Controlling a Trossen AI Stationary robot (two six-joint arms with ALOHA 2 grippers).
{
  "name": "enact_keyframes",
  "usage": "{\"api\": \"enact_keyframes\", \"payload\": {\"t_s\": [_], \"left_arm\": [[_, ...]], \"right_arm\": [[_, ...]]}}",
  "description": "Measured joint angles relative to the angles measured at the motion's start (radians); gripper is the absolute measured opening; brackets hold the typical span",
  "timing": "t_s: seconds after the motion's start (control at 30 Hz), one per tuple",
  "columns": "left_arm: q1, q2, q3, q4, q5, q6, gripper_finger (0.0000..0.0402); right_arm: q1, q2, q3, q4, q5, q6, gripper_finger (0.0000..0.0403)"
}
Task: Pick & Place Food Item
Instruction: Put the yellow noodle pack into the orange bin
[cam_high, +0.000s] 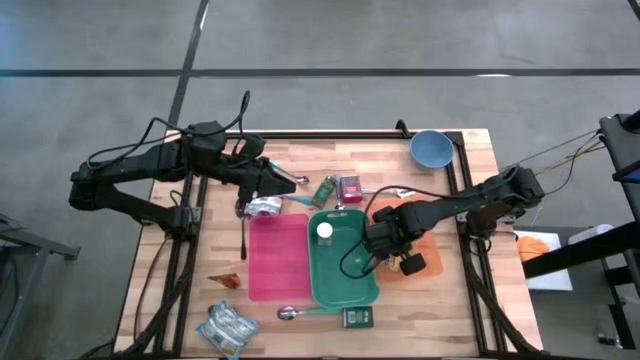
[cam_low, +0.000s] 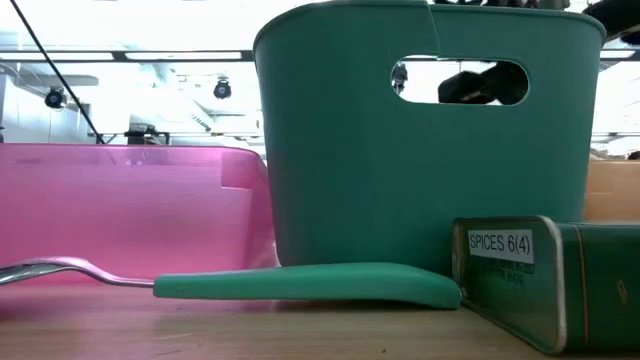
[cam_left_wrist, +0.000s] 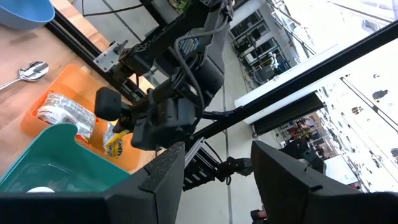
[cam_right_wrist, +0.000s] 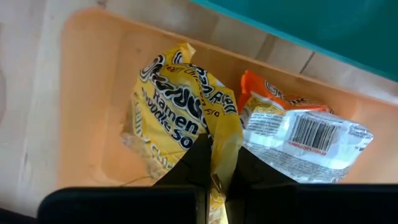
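A yellow ramen soup packet (cam_right_wrist: 180, 106) hangs from my right gripper (cam_right_wrist: 216, 165), which is shut on it and points down over the orange bin (cam_right_wrist: 93, 74) right of the green bin (cam_high: 340, 265). An orange-and-white packet with a barcode (cam_right_wrist: 305, 134) lies in the orange bin beside it. The left wrist view shows the same yellow packet (cam_left_wrist: 115, 144) below the right gripper (cam_left_wrist: 121, 127). My left gripper (cam_left_wrist: 211, 180) is raised over the table's far left part, open, with nothing between its fingers. My right gripper pinches the yellow packet's crumpled upper end (cam_right_wrist: 217, 146) between its two fingers, coming from above and pointing down. The packet hangs below the fingers, its lower part down inside the orange bin. Whether it rests on the bin's floor I cannot tell.
A pink bin (cam_high: 278, 255) stands left of the green one. A blue bowl (cam_high: 432, 148) sits at the far right corner. A spice tin (cam_high: 358, 317) and a green-handled spoon (cam_high: 300, 313) lie at the near edge, with a pizza slice (cam_high: 228, 281) and a silver packet (cam_high: 226, 328) near left.
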Motion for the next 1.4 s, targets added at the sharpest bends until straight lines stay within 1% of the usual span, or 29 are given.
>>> {"api": "enact_keyframes", "payload": {"t_s": [0.17,0.4,0.77,0.97,1.1,1.2,1.33,1.4], "left_arm": [[0.000,0.000,0.000,0.000,-0.003,0.009,0.0186],[0.000,0.000,0.000,0.000,-0.003,0.017,0.0186],[0.000,0.000,0.000,0.000,-0.002,0.020,0.0186],[0.000,0.000,0.000,0.000,-0.002,0.023,0.0186],[0.000,0.000,0.000,0.000,-0.002,0.023,0.0186],[0.000,0.000,0.000,0.000,-0.002,0.023,0.0186],[0.000,0.000,0.000,0.000,-0.002,0.022,0.0186],[0.000,0.000,0.000,0.000,-0.002,0.022,0.0186]], "right_arm": [[-0.008,0.021,-0.002,0.034,-0.002,-0.033,0.0013],[-0.009,0.019,-0.006,0.104,-0.002,-0.043,0.0013],[-0.009,0.031,-0.051,0.133,-0.002,-0.016,0.0013],[-0.009,0.031,-0.068,0.156,0.025,0.029,0.0013],[-0.008,0.031,-0.068,0.174,0.031,0.030,0.0015],[-0.008,0.031,-0.068,0.181,0.033,0.028,0.0040],[-0.008,0.031,-0.068,0.190,0.040,0.027,0.0103],[-0.008,0.031,-0.068,0.190,0.060,0.024,0.0135]]}}
